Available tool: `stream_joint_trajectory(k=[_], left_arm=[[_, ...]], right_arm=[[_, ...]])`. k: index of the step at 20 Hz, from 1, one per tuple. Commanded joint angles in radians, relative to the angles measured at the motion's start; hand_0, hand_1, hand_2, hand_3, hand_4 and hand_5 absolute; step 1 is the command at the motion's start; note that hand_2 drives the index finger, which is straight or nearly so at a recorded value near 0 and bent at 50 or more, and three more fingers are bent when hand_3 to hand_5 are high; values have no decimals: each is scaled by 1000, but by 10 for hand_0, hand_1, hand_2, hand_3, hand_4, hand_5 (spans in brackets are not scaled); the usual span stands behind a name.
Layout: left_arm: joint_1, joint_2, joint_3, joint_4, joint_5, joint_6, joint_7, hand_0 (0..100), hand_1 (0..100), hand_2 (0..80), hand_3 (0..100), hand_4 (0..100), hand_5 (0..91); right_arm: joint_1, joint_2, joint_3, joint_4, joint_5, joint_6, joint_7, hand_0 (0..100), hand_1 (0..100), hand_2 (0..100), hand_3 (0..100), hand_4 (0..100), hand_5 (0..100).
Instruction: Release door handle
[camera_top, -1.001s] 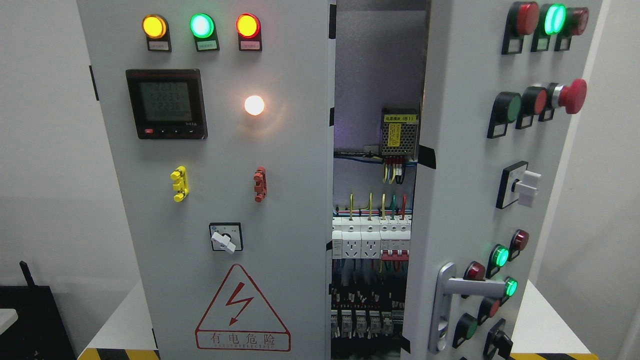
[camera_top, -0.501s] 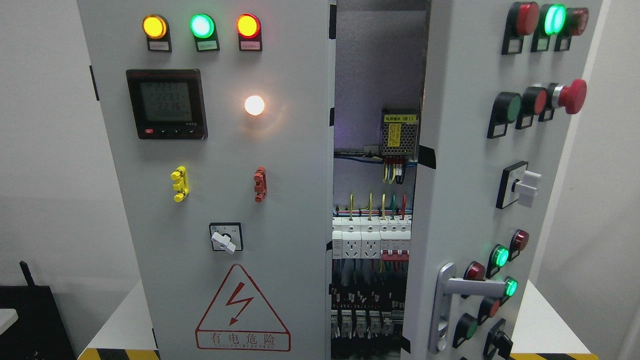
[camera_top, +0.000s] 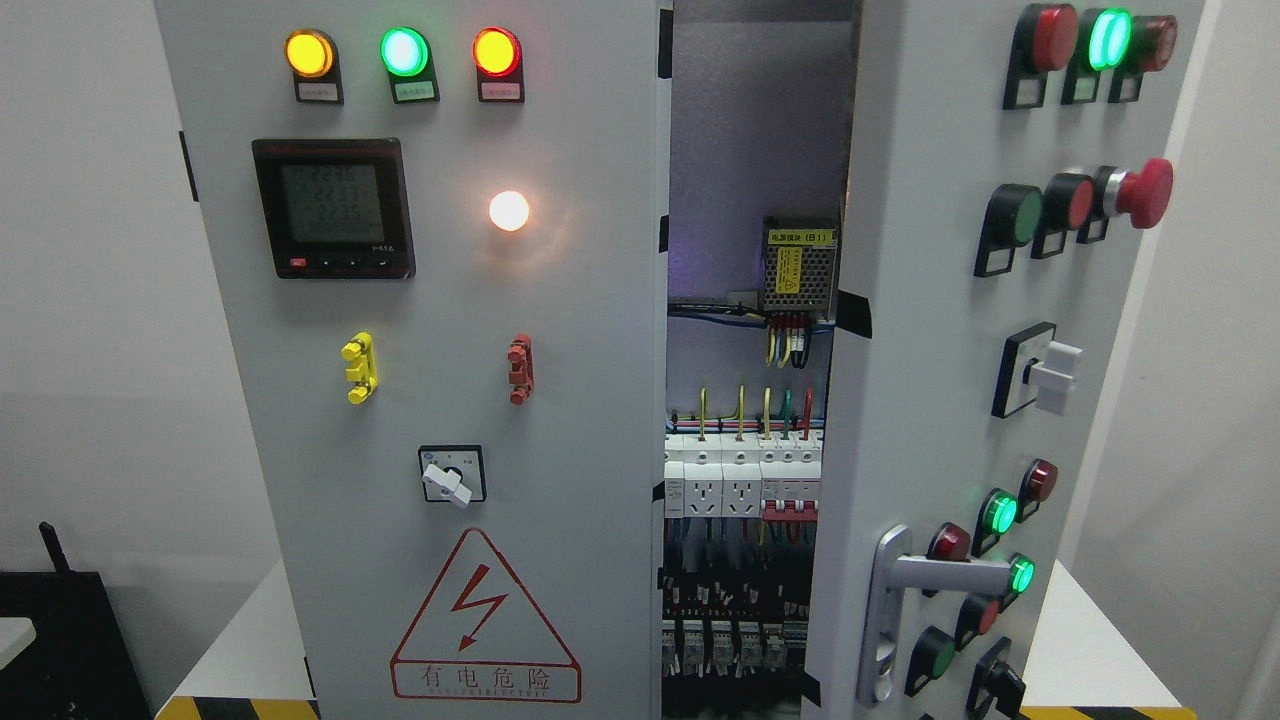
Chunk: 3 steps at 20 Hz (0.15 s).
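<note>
Cabinet (camera_top: 560, 300) fills the view, its meter (camera_top: 332, 208) at 10 o'clock and warning triangle (camera_top: 485, 620) at 6 o'clock; the right door (camera_top: 930, 330) stands ajar, breakers (camera_top: 742, 478) showing in the gap; silver door handle (camera_top: 925, 578) sits at 4 o'clock, untouched; no hand is visible, so finger state cannot be told

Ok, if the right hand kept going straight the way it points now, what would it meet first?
Can't say: neither hand shows in the head view, so its heading is unknown. The silver door handle on the open right door stands free, nothing gripping it.
</note>
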Motion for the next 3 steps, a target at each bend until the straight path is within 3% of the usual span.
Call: stream_joint_trajectory(k=[1,3], left_arm=[[0,0,0,-31,1,0,1,120,389,0,0,0,0],[0,0,1,-31,-1,0,1,120,389,0,0,0,0]], right_arm=[[0,39,32,46,-2,1,10,403,141,0,0,0,0],[0,41,32,55,-2,-1,10,400,137,0,0,0,0]])
